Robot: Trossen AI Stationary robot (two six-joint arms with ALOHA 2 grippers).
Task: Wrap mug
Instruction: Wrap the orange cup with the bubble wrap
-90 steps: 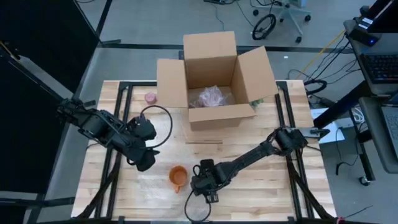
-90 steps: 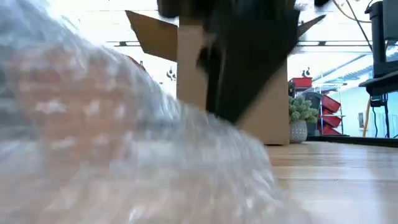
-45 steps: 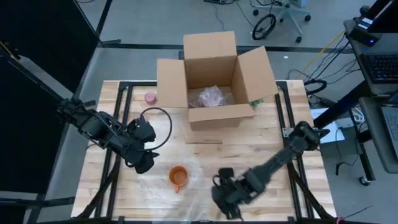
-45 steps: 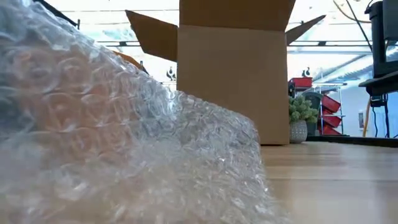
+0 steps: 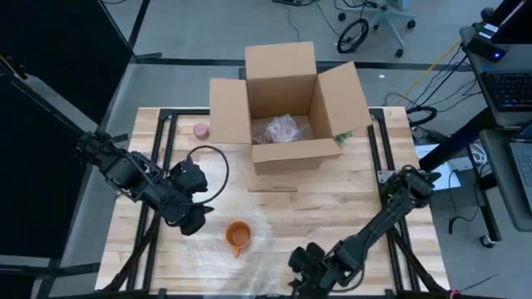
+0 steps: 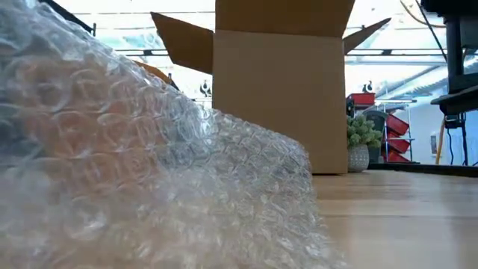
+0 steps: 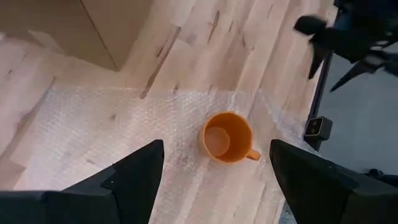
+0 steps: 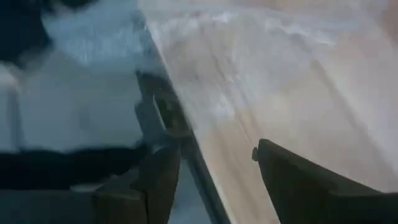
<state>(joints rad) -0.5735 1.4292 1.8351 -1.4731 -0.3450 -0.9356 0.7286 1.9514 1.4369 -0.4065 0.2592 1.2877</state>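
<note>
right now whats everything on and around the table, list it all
mug: one, orange, upright on the bubble wrap, near front of table
bubble wrap: one sheet, clear, flat under the mug
box: one, brown cardboard, flaps open, back of table
bundle: one, pinkish, wrapped, inside the box
small round thing: one, pink, left of the box
plant: one, green, potted, right of the box
chair: one, on the floor behind
table: one, light wood
left gripper: dark, open, left of the mug
right gripper: dark, open, front table edge

mug (image 5: 238,236) on bubble wrap (image 5: 208,247) | box (image 5: 287,108) behind | left tool (image 5: 194,223) beside mug
</note>
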